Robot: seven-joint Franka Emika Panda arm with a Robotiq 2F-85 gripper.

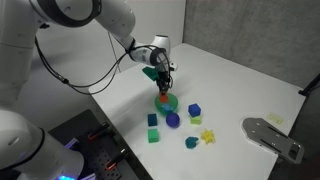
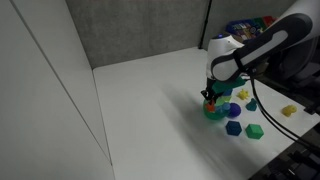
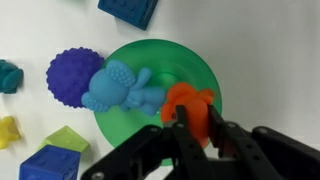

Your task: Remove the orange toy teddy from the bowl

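In the wrist view the gripper (image 3: 198, 128) comes in from 6 o'clock, its two black fingers (image 3: 184, 128) narrowed onto the teddy (image 3: 186, 100) and pinching it on both sides. The fingers hide the teddy's lower half; only its orange top shows. It sits inside the bowl (image 3: 165, 58), at 4 o'clock, close to the rim. Whether it rests on the bowl's floor I cannot tell.

A blue figure (image 3: 118, 88) lies in the bowl toward 9 o'clock, touching the teddy. Outside the rim at 9 o'clock a purple ball (image 3: 70, 78) is partly covered by the figure. The frame edges cut off a blue block (image 3: 130, 10) at 12 o'clock, a teal toy (image 3: 8, 75) and a yellow toy (image 3: 7, 130) at the left, and a blue cube (image 3: 45, 165) at 7 o'clock, on top of a green cube (image 3: 66, 140).

In both exterior views the gripper (image 1: 163, 86) (image 2: 210, 96) stands upright over the bowl (image 1: 168, 102) (image 2: 216, 112), and the teddy (image 1: 163, 95) (image 2: 210, 102) is only an orange speck beneath it, too small to make out.
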